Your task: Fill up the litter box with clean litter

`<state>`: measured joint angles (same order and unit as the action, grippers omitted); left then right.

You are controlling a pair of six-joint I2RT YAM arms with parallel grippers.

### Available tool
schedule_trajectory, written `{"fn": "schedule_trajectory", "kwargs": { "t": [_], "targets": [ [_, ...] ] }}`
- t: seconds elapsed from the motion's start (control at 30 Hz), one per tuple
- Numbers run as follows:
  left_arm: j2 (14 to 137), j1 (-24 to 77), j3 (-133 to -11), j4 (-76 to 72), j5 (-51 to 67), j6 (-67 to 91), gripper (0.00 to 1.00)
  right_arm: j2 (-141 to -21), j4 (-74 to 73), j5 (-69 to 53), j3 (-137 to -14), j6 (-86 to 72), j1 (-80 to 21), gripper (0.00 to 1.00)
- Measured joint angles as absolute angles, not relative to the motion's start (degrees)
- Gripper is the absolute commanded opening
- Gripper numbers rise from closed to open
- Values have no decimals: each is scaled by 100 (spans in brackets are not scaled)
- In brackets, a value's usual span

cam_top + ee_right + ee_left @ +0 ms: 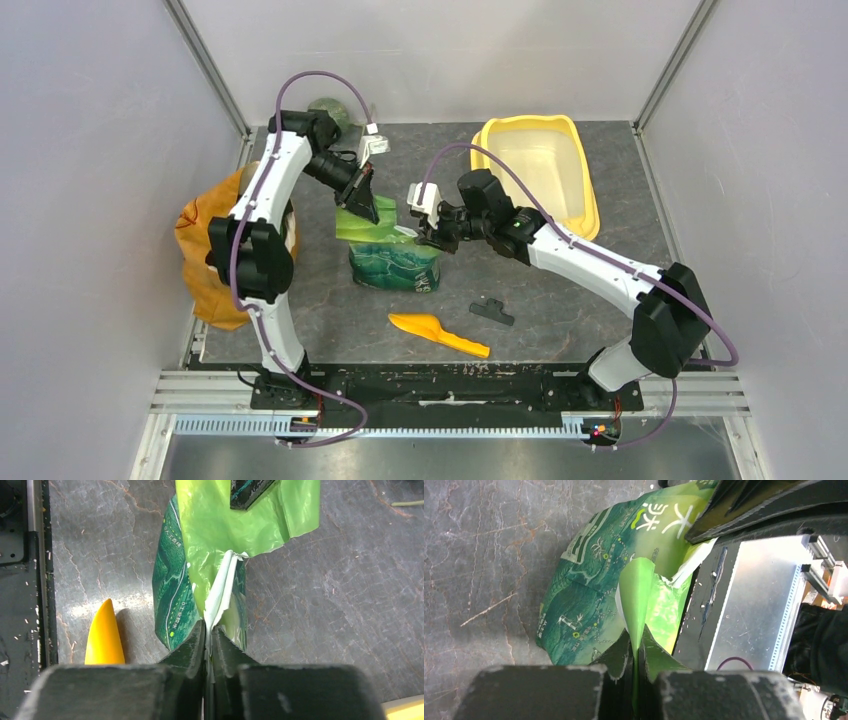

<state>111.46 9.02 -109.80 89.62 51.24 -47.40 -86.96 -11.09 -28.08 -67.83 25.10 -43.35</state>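
The yellow litter box (pixel 590 190) stands at the back right with a pale basin and no litter visible in it. The clean litter is out of view. A green printed pouch (pixel 395 262) stands at the table's middle. My left gripper (pixel 362 208) is shut on the pouch's top left edge; in the left wrist view my left gripper (pixel 636 647) pinches a bright green flap (pixel 639 600). My right gripper (pixel 425 235) is shut on the pouch's top right edge; in the right wrist view my right gripper (pixel 208 630) pinches the whitish torn edge (pixel 220 592) of the pouch (pixel 170 600).
An orange scoop (pixel 438 333) lies in front of the pouch and also shows in the right wrist view (pixel 104 635). A small black clip (pixel 491 312) lies right of it. An orange-yellow bag (pixel 205 250) sits at the left wall. A green object (pixel 333 110) is at the back.
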Motion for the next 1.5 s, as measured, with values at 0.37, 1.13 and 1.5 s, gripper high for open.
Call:
{"fn": "schedule_trajectory", "kwargs": {
  "t": [0.37,1.13,1.5],
  "targets": [
    [10219,939,-10997,8934,5166,-5339,2,-8711,-1977,-2838,-7282,1516,-4112,78],
    [7382,1275,-8449,7472,4405,-7118,2,-9509,-3597,-3050,-9059,294,-3931,65],
    [7376,1280,-8451,7474,4377,-7126,2,-9808,-3802,-2515,-9323,458,-4110,70]
  ]
}}
